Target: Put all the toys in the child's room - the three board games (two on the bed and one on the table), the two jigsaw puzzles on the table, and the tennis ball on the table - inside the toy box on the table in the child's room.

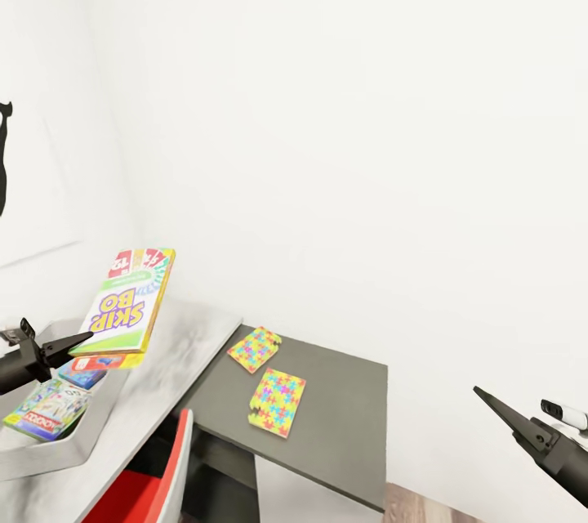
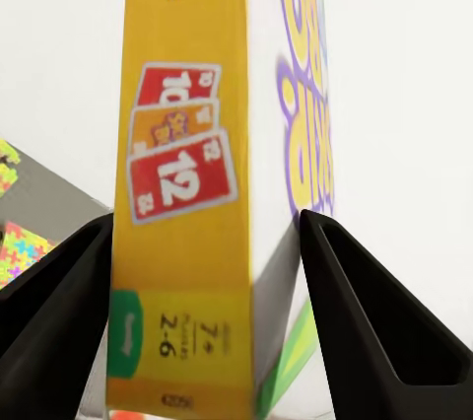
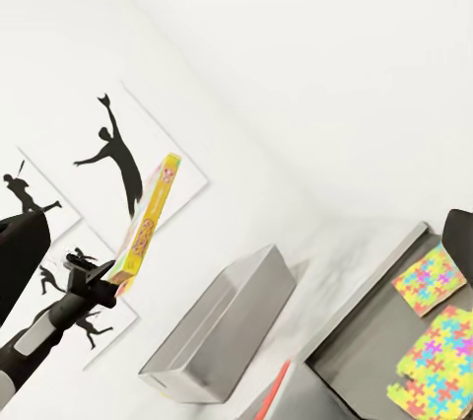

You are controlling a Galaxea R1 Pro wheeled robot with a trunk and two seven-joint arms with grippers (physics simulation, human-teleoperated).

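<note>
My left gripper (image 1: 82,341) is shut on a board game (image 1: 126,302), a yellow-edged Skip-Bo box, and holds it tilted in the air over the toy box (image 1: 49,458). The left wrist view has the fingers (image 2: 59,292) on either side of the box (image 2: 187,193). Two more board games (image 1: 45,413) lie inside the grey toy box (image 3: 222,326). Both jigsaw puzzles (image 1: 255,349) (image 1: 278,402) lie flat on the table's dark lower section (image 1: 343,409). My right gripper (image 1: 483,395) hangs open and empty at the lower right. The tennis ball and the bed are out of view.
The table's light grey top (image 1: 163,368) runs along the white wall. A red chair (image 1: 139,490) is tucked under it at the front. Black ball-player silhouette pictures (image 3: 113,159) hang on the wall behind the toy box. Wood floor (image 1: 425,507) shows past the dark section.
</note>
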